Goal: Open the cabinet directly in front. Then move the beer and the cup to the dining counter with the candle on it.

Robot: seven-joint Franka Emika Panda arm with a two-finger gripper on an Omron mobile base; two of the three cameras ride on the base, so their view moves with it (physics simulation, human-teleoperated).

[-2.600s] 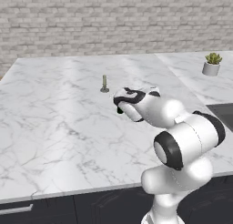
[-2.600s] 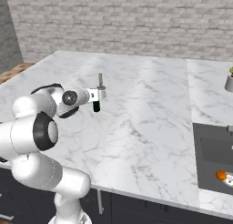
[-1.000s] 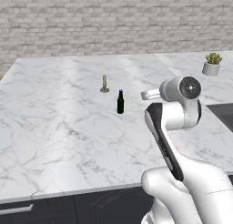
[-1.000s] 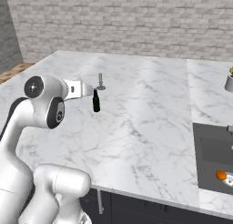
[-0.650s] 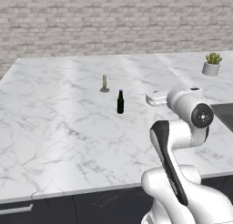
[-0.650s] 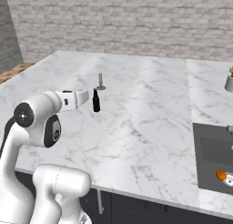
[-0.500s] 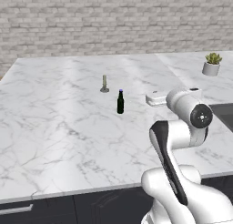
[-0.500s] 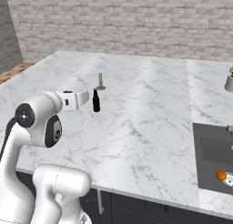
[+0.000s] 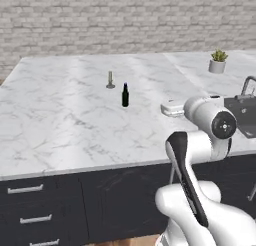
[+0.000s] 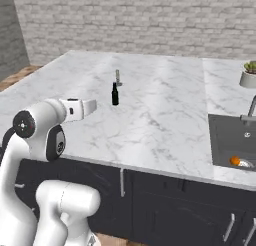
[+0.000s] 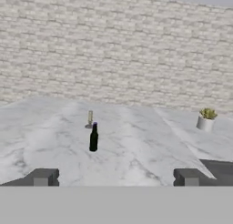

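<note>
Claw (image 11: 116, 176) sits with fingers wide apart and empty, level over my dining counter (image 9: 60, 120); I judge the beer (image 9: 125, 95) is delivered, upright just beside the candle (image 9: 110, 80), so the cup comes next

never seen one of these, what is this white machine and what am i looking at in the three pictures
It is a white robot arm on a driving base, in a computer-rendered kitchen. Two pictures come from cameras on the base, behind the arm to its left and right. The third comes from a camera on the hand, looking along the gripper, whose two dark finger tips stand wide apart, holding nothing. On the marble dining counter stand a dark beer bottle and, just beyond it, a thin candle on a round base. A potted plant sits at the far right, near a sink.
</note>
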